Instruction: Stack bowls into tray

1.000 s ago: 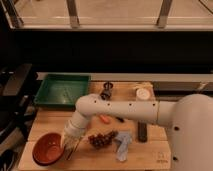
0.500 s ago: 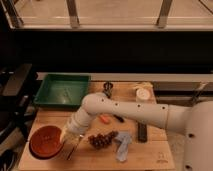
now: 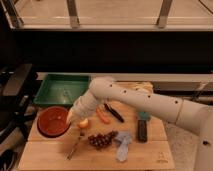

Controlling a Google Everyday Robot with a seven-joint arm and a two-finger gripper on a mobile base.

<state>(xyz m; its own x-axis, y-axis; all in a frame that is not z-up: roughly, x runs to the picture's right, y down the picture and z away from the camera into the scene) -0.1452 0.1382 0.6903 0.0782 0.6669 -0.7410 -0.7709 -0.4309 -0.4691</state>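
Gripper (image 3: 70, 118) sits closed at the right rim of the red-orange bowl (image 3: 52, 121), where I need it for lifting toward the green tray (image 3: 62, 89) just behind; it pinches that rim

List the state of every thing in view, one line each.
gripper: shut, at the right rim of the red-orange bowl.
red-orange bowl: upright, held in the air above the wooden board, outside the tray.
green tray: flat at the back left, no bowl in it.
wooden board: lying flat, carrying the items.
grapes: lying on the board.
carrot: lying on the board.
blue cloth: crumpled beside the grapes.
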